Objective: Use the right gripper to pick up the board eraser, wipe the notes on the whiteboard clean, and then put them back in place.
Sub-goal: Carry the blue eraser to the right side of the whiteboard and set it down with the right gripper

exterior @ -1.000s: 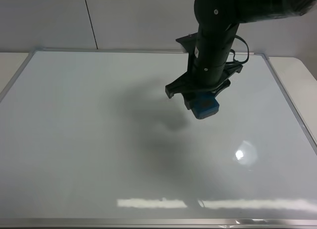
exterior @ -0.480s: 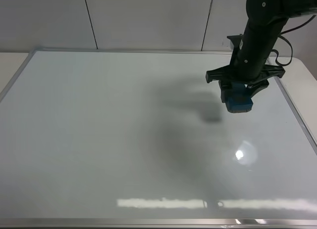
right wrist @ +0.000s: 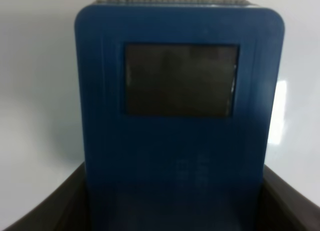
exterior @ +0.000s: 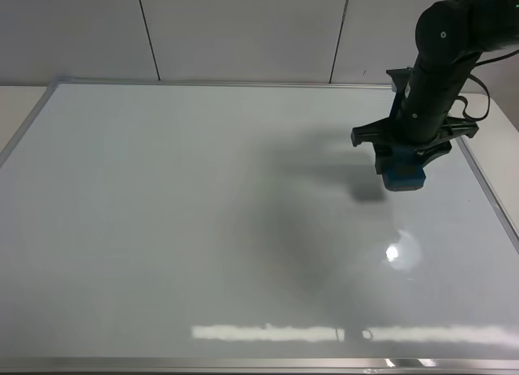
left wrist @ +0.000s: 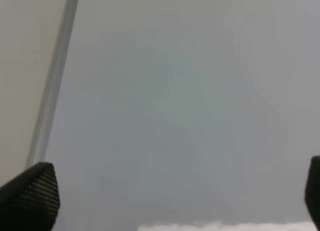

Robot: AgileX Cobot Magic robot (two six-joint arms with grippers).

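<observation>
The whiteboard (exterior: 162, 229) fills most of the exterior view, and its surface looks blank; no notes show on it. My right gripper (exterior: 403, 157) is shut on the blue board eraser (exterior: 403, 177) and holds it over the board's right part, near the right frame. The eraser's shadow lies a little to its left. In the right wrist view the eraser (right wrist: 180, 141) fills the frame, with one dark grey square patch on top, between my fingers (right wrist: 45, 216). My left gripper (left wrist: 172, 198) is open and empty over the board near its frame.
The board's silver frame (exterior: 478, 176) runs close to the right of the eraser. Beige table (exterior: 486, 115) lies beyond it, and also at the far left (exterior: 16, 99). A panelled wall stands behind. A glare spot (exterior: 393, 253) shines on the board.
My right gripper has carried the eraser from the board's upper middle to its right side, slowing near the right frame. The left gripper shows no change.
</observation>
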